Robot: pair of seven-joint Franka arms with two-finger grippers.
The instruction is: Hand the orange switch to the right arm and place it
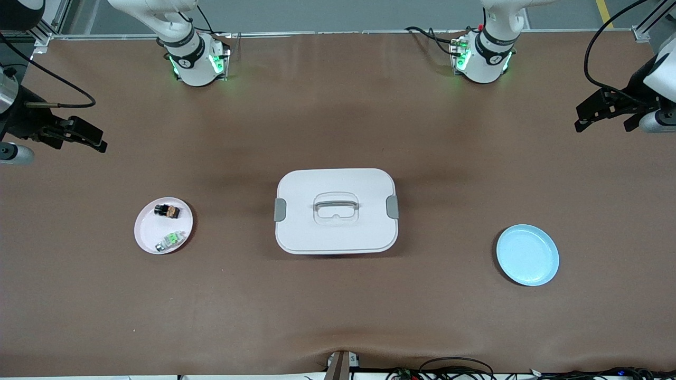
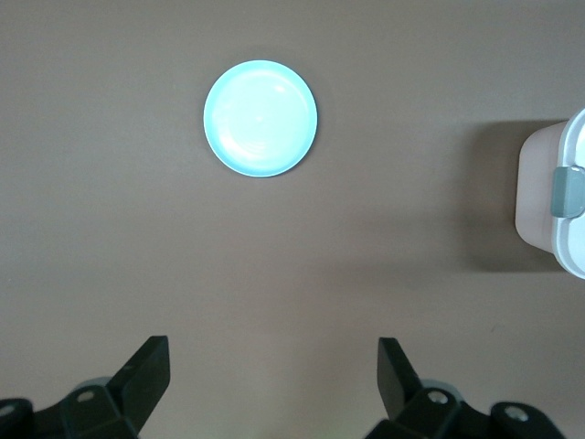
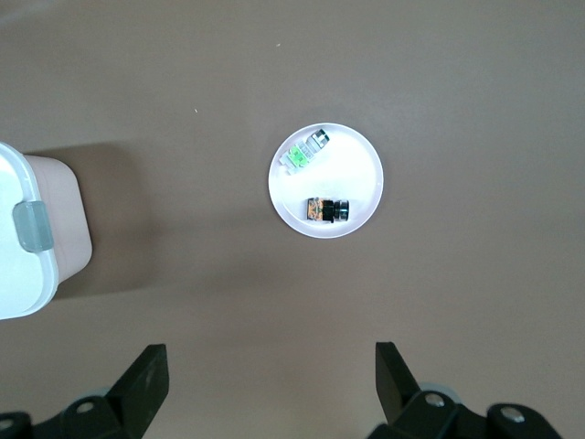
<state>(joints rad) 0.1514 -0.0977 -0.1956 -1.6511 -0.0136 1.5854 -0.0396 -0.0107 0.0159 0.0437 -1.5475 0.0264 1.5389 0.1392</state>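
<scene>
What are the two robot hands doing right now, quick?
Left hand: open, holding nothing, up over bare table at the left arm's end.
Right hand: open, holding nothing, up over bare table at the right arm's end.

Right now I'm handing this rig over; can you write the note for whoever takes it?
Left tool: open, empty, waiting high over the left arm's end of the table.
Right tool: open, empty, waiting over its own end.
Orange switch lies on the pink plate with a green-and-silver part, toward the right arm's end.
Blue plate sits toward the left arm's end; a lidded white box is between the plates.
Done: switch handed to the right arm and placed on the pink plate.
Left: nothing.
</scene>
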